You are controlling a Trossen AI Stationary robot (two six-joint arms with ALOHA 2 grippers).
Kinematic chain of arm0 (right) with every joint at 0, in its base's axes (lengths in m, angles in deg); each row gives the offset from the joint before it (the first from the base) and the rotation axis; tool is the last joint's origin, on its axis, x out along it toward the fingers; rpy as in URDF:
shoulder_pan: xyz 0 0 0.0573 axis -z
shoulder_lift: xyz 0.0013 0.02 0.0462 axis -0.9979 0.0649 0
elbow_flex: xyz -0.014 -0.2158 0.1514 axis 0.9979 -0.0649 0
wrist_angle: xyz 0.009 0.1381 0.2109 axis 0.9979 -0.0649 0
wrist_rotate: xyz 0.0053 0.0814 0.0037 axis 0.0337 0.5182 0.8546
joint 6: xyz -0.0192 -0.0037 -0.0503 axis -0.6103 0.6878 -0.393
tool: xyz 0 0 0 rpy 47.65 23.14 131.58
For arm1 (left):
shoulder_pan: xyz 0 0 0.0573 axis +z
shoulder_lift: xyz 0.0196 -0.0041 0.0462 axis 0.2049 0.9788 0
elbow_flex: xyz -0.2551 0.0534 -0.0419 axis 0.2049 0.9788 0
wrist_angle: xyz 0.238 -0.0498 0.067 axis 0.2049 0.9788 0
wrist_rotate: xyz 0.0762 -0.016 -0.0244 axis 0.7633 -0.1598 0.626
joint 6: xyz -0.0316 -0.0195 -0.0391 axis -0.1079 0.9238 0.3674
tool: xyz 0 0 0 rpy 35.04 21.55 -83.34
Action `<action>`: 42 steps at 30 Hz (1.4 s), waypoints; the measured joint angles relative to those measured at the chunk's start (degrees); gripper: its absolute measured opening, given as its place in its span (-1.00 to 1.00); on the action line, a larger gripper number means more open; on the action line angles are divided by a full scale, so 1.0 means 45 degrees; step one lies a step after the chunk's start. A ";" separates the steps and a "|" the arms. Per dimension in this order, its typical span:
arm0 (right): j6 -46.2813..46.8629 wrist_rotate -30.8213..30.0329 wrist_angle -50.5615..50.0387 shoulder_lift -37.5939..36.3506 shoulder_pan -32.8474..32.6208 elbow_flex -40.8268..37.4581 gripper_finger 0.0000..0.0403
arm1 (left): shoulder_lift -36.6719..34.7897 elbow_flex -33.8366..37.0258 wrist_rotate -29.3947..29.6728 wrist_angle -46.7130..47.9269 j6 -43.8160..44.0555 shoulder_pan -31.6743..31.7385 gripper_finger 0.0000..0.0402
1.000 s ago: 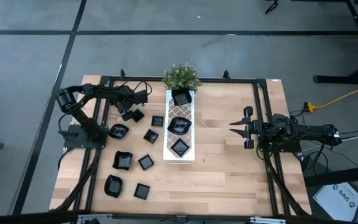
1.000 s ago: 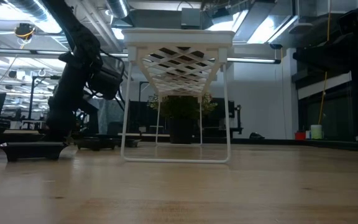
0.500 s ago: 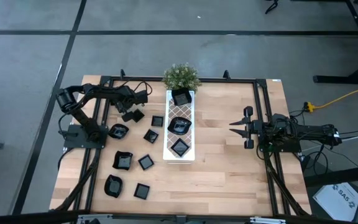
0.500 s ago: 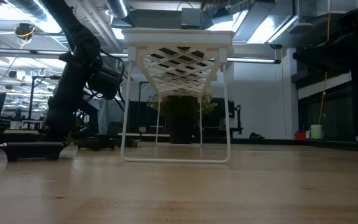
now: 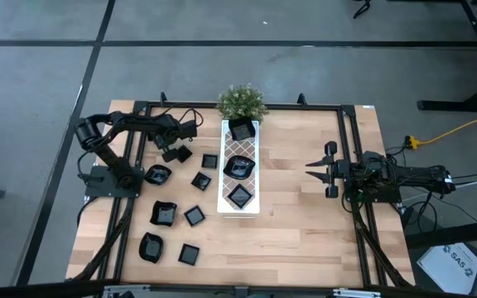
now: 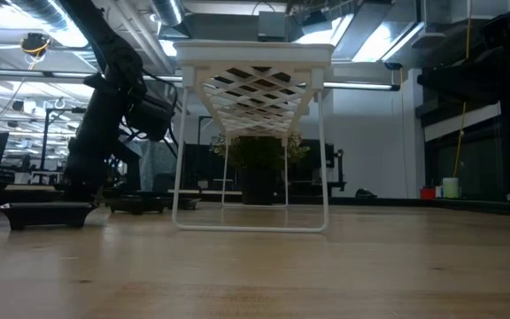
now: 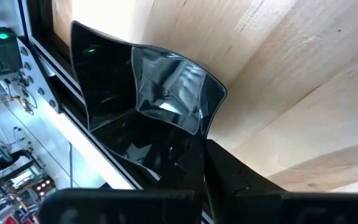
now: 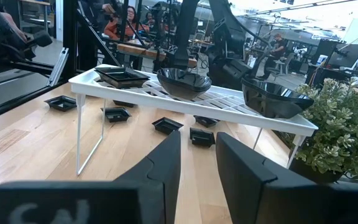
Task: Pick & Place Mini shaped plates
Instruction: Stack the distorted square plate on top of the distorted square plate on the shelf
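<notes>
Contact is made: the left claw (image 5: 171,149) is pinched on 1 mini plate (image 7: 166,93) near the counter's (image 5: 305,190) far left corner, with the white tray (image 5: 240,209) lying just to its right, toward the centre. The right claw (image 5: 313,169) waits part-spread, well apart, holding nothing, so the left arm is nearer for the carry.

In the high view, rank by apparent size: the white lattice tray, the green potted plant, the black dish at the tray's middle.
1. Long white lattice tray
2. Small green potted plant
3. Glossy black dish on the tray's middle

The plant stands taller, so it may look slightly enlarged.
</notes>
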 joint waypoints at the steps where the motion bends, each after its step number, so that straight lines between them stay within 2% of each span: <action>1: 0.0002 0.0000 0.0000 -0.0002 -0.0002 -0.0005 -0.49 | -0.0045 0.0002 0.0001 0.0004 -0.0002 -0.0002 -0.99; 11: 0.0003 0.0000 0.0000 -0.0003 0.0000 -0.0005 -0.49 | -0.0919 0.0002 0.0249 0.0044 -0.0017 -0.0078 -0.99; 18: 0.0000 0.0000 0.0000 0.0000 -0.0005 -0.0005 -0.49 | -0.2272 0.0002 0.0235 0.0117 -0.0012 -0.0081 -0.99; 22: 0.0001 0.0000 -0.0003 -0.0005 0.0000 -0.0005 -0.49 | -0.3239 0.0002 -0.0196 0.0112 -0.0002 -0.0256 -0.99; 34: 0.0000 0.0000 -0.0005 0.0000 0.0000 -0.0005 -0.49 | -0.5900 0.0002 -0.0771 0.0019 0.0585 -0.1749 -0.99; 42: 0.0000 0.0000 0.0000 -0.0005 -0.0005 -0.0005 -0.49 | -0.6684 -0.0003 -0.0770 -0.0696 0.0672 -0.2694 -0.99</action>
